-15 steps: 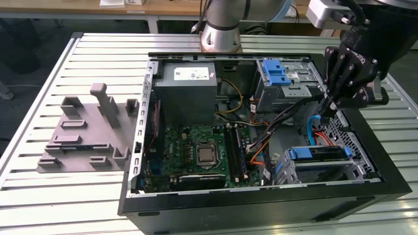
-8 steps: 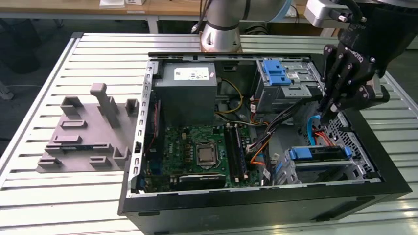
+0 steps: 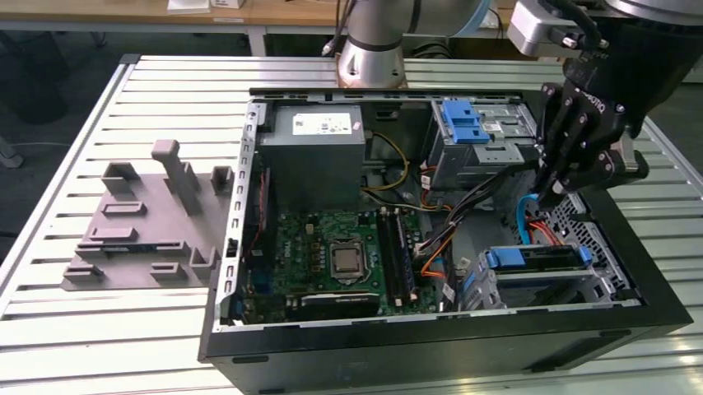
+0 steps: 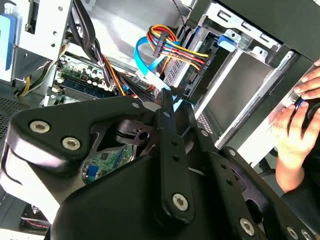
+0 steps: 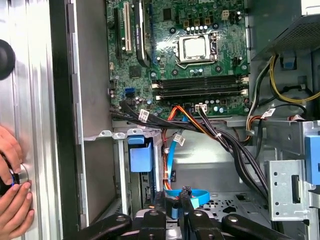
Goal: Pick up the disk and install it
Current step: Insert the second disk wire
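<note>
In the exterior view, your disk (image 3: 546, 258) sits in the metal cage (image 3: 610, 284) at the near corner of the computer case (image 3: 439, 350), on the exterior view's right. It lies long-ways from left to right, with its blue end toward the green board (image 3: 329, 247). The gripper (image 3: 546, 196) hangs just above it, past the disk's far edge, among wires.

In the second wrist view, the gripper (image 4: 167, 100) is part open at a blue cable (image 4: 145, 62). A hand (image 4: 295, 130) rests nearby.

In the first wrist view, the disk's blue end (image 5: 140, 154) stands beside the gripper (image 5: 182, 212), apart from it.
</note>
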{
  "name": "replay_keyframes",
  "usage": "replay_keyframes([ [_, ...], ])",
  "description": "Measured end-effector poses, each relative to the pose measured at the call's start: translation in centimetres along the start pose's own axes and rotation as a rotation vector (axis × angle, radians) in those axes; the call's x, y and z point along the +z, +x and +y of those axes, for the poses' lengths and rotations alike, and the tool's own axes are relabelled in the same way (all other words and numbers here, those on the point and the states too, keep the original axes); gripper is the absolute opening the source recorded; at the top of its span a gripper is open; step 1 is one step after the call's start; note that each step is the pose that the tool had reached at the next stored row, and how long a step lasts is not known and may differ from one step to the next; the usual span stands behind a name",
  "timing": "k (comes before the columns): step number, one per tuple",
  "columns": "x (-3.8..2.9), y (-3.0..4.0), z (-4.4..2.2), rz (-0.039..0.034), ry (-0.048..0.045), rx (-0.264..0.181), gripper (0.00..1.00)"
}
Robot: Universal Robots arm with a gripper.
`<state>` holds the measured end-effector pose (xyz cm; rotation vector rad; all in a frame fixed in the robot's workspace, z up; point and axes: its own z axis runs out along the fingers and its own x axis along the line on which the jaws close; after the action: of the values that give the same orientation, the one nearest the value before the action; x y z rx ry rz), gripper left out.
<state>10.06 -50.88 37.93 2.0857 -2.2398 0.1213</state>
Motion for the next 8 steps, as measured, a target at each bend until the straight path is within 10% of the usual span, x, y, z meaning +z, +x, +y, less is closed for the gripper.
replay_keyframes([
  [8,0.72,-0.09,0.0,0.0045,0.0003,0.0,0.25],
])
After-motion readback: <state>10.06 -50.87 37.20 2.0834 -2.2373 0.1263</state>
